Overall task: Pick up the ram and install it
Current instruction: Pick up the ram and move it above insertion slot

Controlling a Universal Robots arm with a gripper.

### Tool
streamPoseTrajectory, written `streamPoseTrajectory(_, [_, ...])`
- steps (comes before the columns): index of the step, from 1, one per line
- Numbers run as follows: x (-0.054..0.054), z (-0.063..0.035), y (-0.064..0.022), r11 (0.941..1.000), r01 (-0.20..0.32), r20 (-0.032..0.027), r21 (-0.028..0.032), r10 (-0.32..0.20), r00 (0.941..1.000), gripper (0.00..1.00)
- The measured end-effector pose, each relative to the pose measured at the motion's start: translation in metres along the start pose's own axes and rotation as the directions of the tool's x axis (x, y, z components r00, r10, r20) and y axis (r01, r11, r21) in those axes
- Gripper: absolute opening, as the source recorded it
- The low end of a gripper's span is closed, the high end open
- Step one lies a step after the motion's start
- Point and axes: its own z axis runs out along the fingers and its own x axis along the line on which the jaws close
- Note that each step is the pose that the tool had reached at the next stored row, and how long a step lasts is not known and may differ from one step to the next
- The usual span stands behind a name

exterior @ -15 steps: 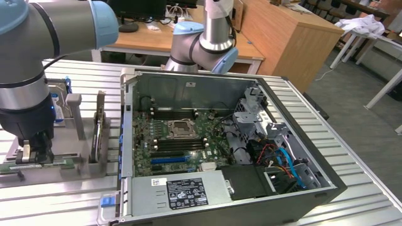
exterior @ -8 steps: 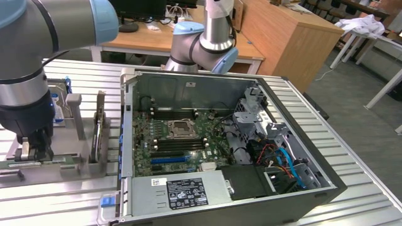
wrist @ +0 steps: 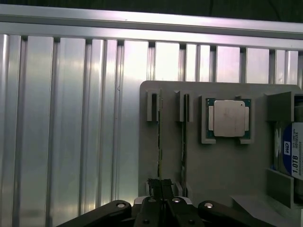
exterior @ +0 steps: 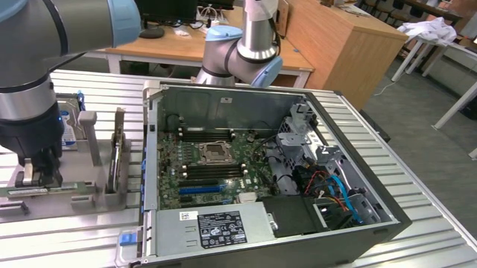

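Right, wrist view: black end effector [wrist: 161,185] pinched narrow on the top edge of the thin green ram stick [wrist: 159,142], which is held edge-on just above a grey plastic holder tray [wrist: 218,165]. 2 sticks total; second green stick [wrist: 183,137] just beside it, parallel. Beyond: 1 square silver processor chip [wrist: 228,118], 1 blue-labelled hard drive [wrist: 291,153]. Ext. view adds an open black PC case [exterior: 380,231] w/ green motherboard [exterior: 175,162] on the ribbed aluminium surface [exterior: 406,173], tray on the exterior view's left of it. 2 arms: near grey arm [exterior: 30,95] pointing straight down over tray, second grey-blue arm [exterior: 242,50] behind case.
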Motion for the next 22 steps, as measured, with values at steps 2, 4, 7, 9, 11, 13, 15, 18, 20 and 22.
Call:
streamPoseTrajectory(2, [0.000,-0.0019,0.0000,1.0000,0.000,0.0011,0.0000,0.000,1.0000,0.11])
streamPoseTrajectory(4, [0.000,-0.0034,0.0001,1.0000,0.000,0.0021,0.0000,0.000,1.0000,0.11])
streamPoseTrajectory(7, [0.000,-0.0052,0.0001,1.0000,0.000,0.0033,0.0000,0.000,1.0000,0.11])
streamPoseTrajectory(9, [0.000,-0.0067,0.0002,1.0000,0.000,0.0041,0.0000,0.000,1.0000,0.11])
streamPoseTrajectory(11, [0.000,-0.0085,0.0002,1.0000,0.000,0.0049,0.0001,0.000,1.0000,0.11])
streamPoseTrajectory(13, [0.000,-0.0105,0.0002,1.0000,0.000,0.0056,0.0001,0.000,1.0000,0.11])
streamPoseTrajectory(15, [0.000,-0.0122,0.0002,1.0000,0.000,0.0063,0.0001,0.000,1.0000,0.11])
streamPoseTrajectory(18, [-0.001,-0.0148,0.0003,1.0000,0.000,0.0075,0.0001,0.000,1.0000,0.11])
streamPoseTrajectory(20, [-0.001,-0.0164,0.0003,1.0000,0.000,0.0085,0.0001,0.000,1.0000,0.11])
streamPoseTrajectory(22, [-0.001,-0.0180,0.0003,1.0000,0.000,0.0099,0.0002,0.000,1.0000,0.11])
